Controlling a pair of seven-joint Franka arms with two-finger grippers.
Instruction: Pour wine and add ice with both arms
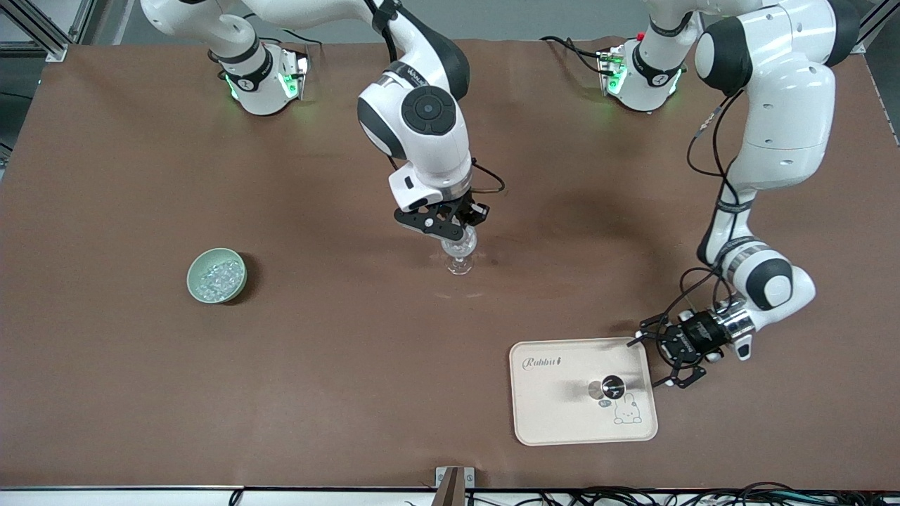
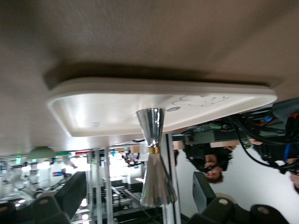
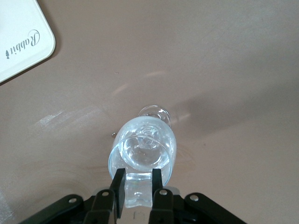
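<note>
Ice [image 3: 136,191] pinched in right claw [image 3: 138,186] over glass [image 3: 144,151], left claw [image 1: 676,357] wide beside tray [image 1: 555,414].

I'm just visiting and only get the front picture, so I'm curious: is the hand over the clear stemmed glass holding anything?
Observer: Yes. The right wrist view shows the right hand pinching a small clear ice chunk just above the clear stemmed glass.
Visitor: And the round shiny thing on the cream tray?
Observer: In the left wrist view it is a silver hourglass-shaped metal cup with a gold band at its waist, standing upright on the cream tray. The open left hand at the tray's edge is not touching it.
</note>
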